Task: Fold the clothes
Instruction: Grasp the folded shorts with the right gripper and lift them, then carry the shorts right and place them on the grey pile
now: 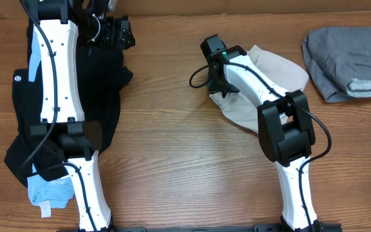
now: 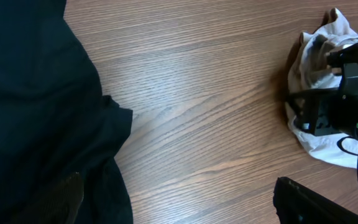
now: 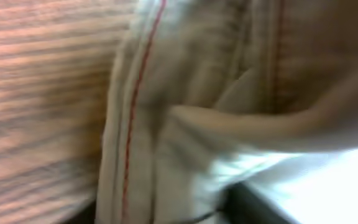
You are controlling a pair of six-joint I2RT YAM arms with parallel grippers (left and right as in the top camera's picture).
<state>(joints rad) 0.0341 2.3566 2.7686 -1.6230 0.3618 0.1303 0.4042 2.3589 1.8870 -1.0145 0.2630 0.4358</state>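
Observation:
A beige garment (image 1: 269,74) lies crumpled at mid-table. My right gripper (image 1: 219,87) is pressed into its left edge. The right wrist view is blurred and filled with beige cloth with red stitching (image 3: 166,93), bunched between the dark fingers (image 3: 160,211). A black garment (image 1: 105,96) lies spread at the left under my left arm. My left gripper (image 1: 127,33) hovers at its far right edge. In the left wrist view its fingers (image 2: 179,211) are wide apart and empty, with the black garment (image 2: 36,106) to the left and the beige garment (image 2: 316,74) to the right.
A folded grey garment (image 1: 343,55) sits at the back right. A light blue garment (image 1: 47,190) lies at the front left, partly under the black one. Bare wooden tabletop (image 1: 172,148) lies between the two arms.

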